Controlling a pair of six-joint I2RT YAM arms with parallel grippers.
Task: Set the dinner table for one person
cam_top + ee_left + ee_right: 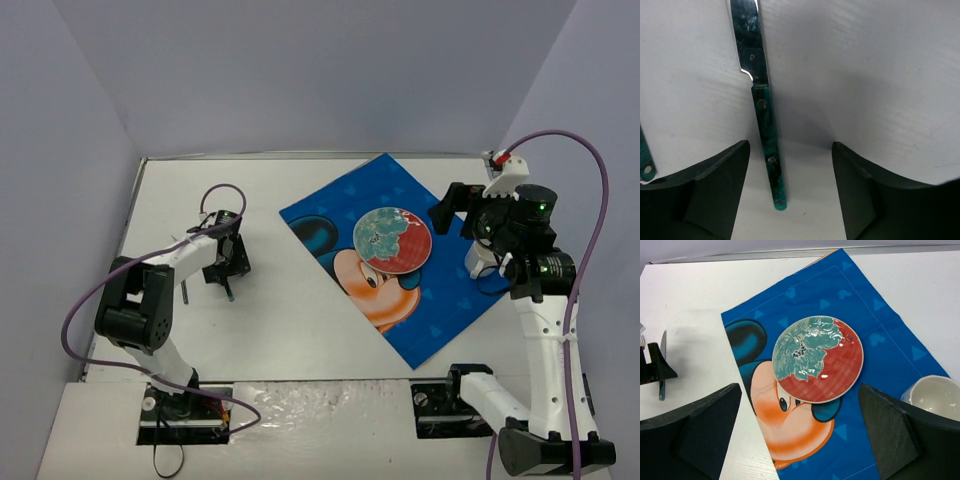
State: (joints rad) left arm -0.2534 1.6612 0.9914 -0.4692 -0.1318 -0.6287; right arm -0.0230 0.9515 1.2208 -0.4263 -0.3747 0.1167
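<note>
The white dinner table point(300, 330) holds a blue cartoon-mouse placemat point(440, 300). A red and teal plate point(392, 240) lies on the mat, and a white cup point(483, 262) stands at the mat's right edge. A green-handled knife point(767, 145) lies flat on the table between the fingers of my open left gripper point(790, 150); the fingers do not touch it. My left gripper point(227, 266) is low at the table's left. My right gripper point(797, 390) is open and empty, raised above the mat, with the plate point(817, 359) and cup point(932, 396) below it.
A second green-handled utensil point(645, 167) lies just left of the left gripper and shows in the top view point(184, 290). Pale lavender walls point(300, 80) enclose the table on three sides. The purple cables loop over both arms.
</note>
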